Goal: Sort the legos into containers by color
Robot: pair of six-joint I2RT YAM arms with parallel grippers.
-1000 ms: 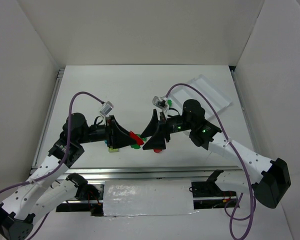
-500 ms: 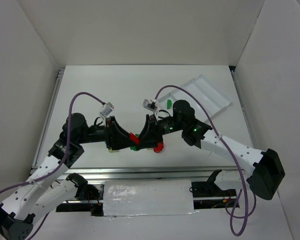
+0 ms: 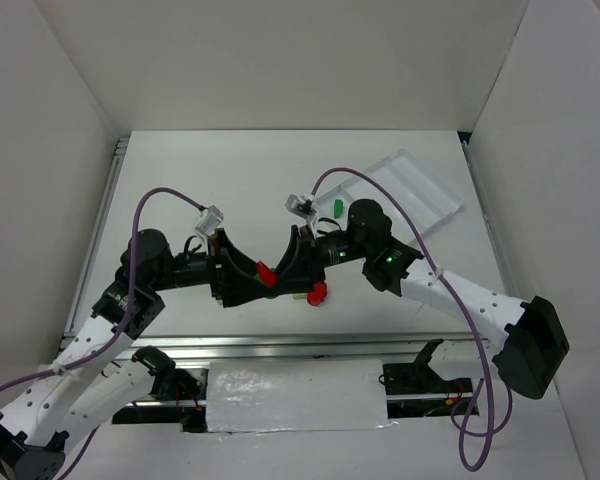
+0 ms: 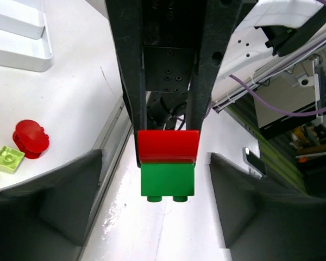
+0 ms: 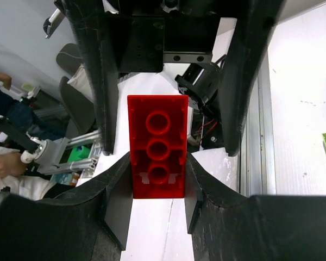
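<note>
Bricks of two colours hang joined in the air between the arms: a red brick (image 5: 157,147) with a green brick (image 4: 167,181) pressed against it. The right gripper (image 5: 157,163) clamps the red brick by its long sides, while the left gripper (image 4: 156,157) has its fingers spread wide on both sides of the pair and touches nothing. We think it is placed so in order to close on the green brick and pull it off, because each colour must go alone into the tray (image 3: 420,185), which lies well apart at the far right of the table (image 3: 180,180).
</note>
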